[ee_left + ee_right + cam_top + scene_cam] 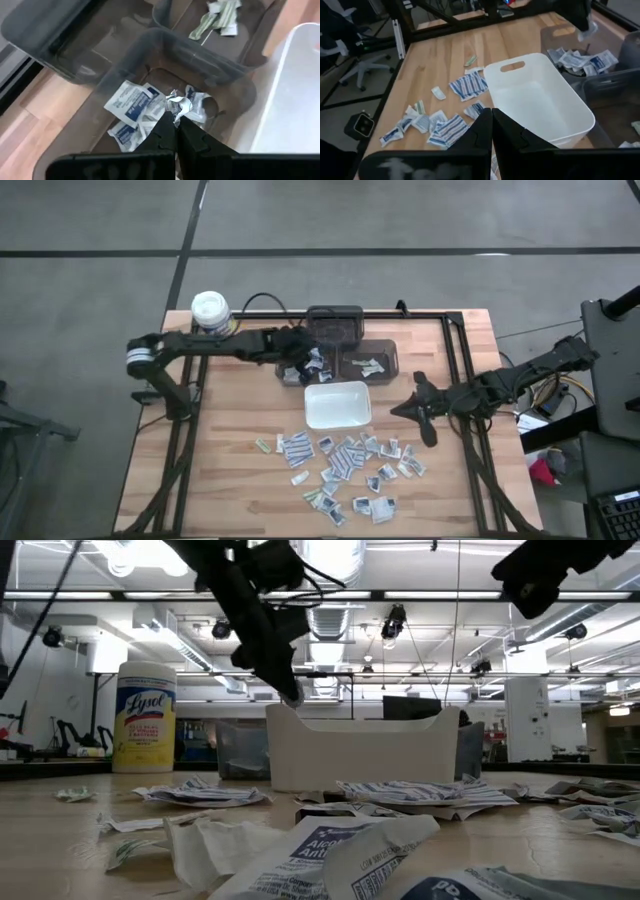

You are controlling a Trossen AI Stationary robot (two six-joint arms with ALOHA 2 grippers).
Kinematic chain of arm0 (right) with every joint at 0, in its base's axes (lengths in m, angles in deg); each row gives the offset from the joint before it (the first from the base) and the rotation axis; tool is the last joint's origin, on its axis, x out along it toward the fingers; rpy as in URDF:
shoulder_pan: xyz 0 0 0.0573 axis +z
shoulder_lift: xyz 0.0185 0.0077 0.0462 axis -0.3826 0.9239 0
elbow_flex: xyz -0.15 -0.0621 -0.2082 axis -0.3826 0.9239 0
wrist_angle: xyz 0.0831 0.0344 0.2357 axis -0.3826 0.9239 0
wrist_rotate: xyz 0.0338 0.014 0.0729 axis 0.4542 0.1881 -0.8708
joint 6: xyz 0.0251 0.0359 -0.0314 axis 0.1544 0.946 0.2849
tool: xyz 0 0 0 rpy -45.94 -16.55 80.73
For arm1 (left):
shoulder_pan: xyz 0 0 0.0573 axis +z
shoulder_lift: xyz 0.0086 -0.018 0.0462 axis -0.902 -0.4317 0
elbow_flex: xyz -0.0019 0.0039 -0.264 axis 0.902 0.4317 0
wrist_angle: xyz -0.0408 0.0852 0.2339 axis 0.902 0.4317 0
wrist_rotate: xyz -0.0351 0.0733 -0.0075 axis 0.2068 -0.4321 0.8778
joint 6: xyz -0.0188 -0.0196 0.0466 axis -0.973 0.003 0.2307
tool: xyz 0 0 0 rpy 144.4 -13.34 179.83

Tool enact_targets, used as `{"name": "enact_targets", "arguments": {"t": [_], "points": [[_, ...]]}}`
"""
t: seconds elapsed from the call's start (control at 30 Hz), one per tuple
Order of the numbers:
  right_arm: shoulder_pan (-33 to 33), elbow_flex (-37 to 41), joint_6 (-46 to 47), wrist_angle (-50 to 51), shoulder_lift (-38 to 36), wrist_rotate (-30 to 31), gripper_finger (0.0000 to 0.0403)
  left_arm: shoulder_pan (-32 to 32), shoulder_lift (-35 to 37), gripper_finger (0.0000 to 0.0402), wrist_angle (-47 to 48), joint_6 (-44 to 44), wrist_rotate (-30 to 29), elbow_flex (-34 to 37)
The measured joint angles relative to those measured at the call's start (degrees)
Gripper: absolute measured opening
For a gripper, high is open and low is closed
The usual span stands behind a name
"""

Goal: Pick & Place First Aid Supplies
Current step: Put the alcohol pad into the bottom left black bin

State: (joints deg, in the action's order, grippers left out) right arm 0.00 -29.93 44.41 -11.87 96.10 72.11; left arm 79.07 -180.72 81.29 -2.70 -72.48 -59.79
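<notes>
A: Operator, near first. What's hard to read for you?

B: Low view: the closest first aid supplies [330, 850] fill the bottom of the frame, blurred, print barely legible. The white tray [365, 752] behind them partly hides the dark bins. Both arms are cut off at the top edge there.

A: Left gripper?

B: Left gripper [176, 116] has its jaws pinched together on a crumpled silvery packet [178, 104], over the grey bin [303, 366] at centre frame in the high view. More packets lie in that bin under it. You can't see the pinch from the high view, only from the left wrist view.

A: Right one?

B: Right gripper [397, 409] sits right of the tray in the high view, jaws closed, holding nothing. Its wrist view shows the tray empty, which the low view can't.

A: Rest of the supplies?

B: Scattered on the table [230, 480] below the tray, lower centre of the high view. A second bin [369, 361] holds a few greenish ones; the third bin [334, 325], upper centre, you can't judge. Yellow canister [210, 311] stands upper left, clear of everything.
</notes>
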Motion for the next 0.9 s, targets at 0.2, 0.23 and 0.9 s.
{"name": "enact_targets", "arguments": {"t": [0.2,0.23,0.9], "points": [[0.0,5.3,-1.0,-3.8,-4.9,0.0,0.0008,1.7,-4.9,0.0000,6.2,2.4,0.0,-6.7],[0.0,6.2,-1.0,-4.2,-5.6,0.0,0.0008,2.1,-5.3,0.0000,6.8,2.7,0.0,-7.5],[-11.2,12.0,-5.3,-9.8,-11.8,5.1,0.0008,7.2,-6.9,0.0000,13.0,3.1,5.5,-8.8]]}}
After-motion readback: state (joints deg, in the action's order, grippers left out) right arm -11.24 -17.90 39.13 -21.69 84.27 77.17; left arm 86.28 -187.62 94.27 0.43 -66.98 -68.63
